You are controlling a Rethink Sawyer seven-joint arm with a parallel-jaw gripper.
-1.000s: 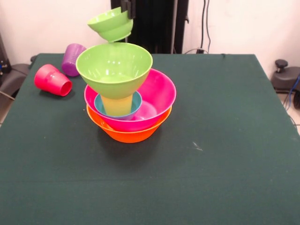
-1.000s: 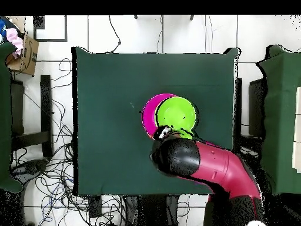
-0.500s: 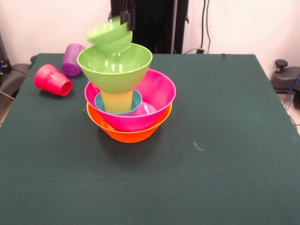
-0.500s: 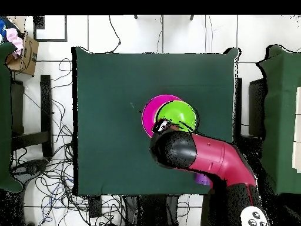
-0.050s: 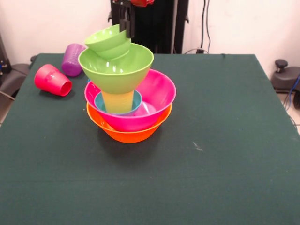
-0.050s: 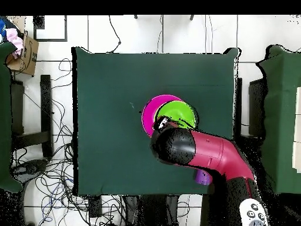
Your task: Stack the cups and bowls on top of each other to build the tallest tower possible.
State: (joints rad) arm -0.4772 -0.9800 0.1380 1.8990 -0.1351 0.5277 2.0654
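Lowered since the earlier frames, the small green bowl (image 5: 108,41) now sits tilted against the far-left rim of the medium green bowl (image 5: 116,65), no longer hanging clear above it. The end effector (image 5: 125,21) is closed on the small bowl's right edge, its dark fingers pinching the rim; release has not happened.

Near to far in the front view: the orange bowl (image 5: 126,133) rests on the green surface (image 5: 211,140) as the tower's base. The pink bowl (image 5: 157,101) nests in it. Inside the pink bowl a blue bowl (image 5: 135,104) holds the yellow cup (image 5: 117,101), which stands upright, narrow end low. The medium green bowl perches on the cup's wide end, mouth up, and looks top-heavy. Behind, at the far-left corner of the surface, the red cup (image 5: 52,80) and purple cup (image 5: 73,59) lie on their sides, well apart from the tower.

Progress, as a judgement: five pieces are stacked and a sixth is being seated; the two loose cups remain. Other blue bowls cannot be told apart in these views.

From overhead, the arm (image 6: 200,154) covers much of the tower; only part of the pink and green rims shows.
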